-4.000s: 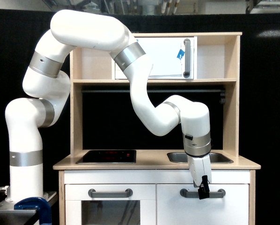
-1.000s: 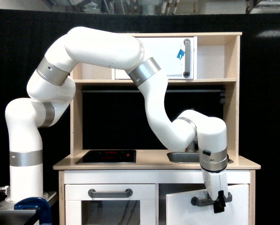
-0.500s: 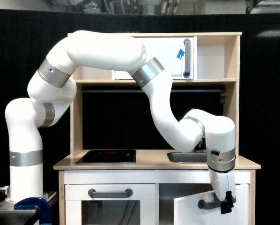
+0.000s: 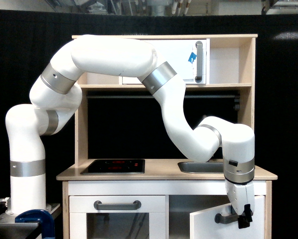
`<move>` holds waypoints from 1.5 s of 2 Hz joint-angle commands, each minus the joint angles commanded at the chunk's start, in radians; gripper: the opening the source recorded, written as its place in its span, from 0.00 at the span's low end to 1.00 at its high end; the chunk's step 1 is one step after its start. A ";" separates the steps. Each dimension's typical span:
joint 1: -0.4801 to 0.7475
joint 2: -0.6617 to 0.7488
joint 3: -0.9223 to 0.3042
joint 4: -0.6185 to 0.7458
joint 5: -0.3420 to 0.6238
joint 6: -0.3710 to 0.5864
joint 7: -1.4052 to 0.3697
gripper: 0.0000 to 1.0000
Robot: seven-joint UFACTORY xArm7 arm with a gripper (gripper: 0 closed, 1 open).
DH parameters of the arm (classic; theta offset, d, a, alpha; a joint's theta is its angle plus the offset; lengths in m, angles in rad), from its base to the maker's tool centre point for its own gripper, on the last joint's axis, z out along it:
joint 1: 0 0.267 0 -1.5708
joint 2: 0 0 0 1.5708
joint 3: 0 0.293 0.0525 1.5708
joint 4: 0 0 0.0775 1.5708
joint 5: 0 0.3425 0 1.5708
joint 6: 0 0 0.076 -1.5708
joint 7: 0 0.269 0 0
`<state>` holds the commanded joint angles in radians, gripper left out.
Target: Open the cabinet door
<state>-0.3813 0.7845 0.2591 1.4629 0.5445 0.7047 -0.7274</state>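
Below the sink (image 4: pixel 201 167), the cabinet door (image 4: pixel 209 225) stands partly swung out, its grey bar handle (image 4: pixel 227 218) hooked by the open gripper (image 4: pixel 245 221); pulling off the hinge's arc could slip the jaws free; the door might swing back.

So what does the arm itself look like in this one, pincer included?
The arm is glossy white with rounded segments, separated by silver-grey metallic bands at the joints. A small dark mark sits on the white wrist section. The pincer is small and black below a white tapered wrist piece. No loose cables show.
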 joint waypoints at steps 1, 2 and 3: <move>-0.017 0.041 -0.007 0.080 -0.031 0.046 0.010 1.00; -0.020 0.039 -0.005 0.080 -0.034 0.049 0.012 1.00; -0.031 0.006 -0.001 0.062 -0.039 0.064 0.019 1.00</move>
<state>-0.4125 0.7901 0.2586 1.5245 0.5056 0.7686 -0.7080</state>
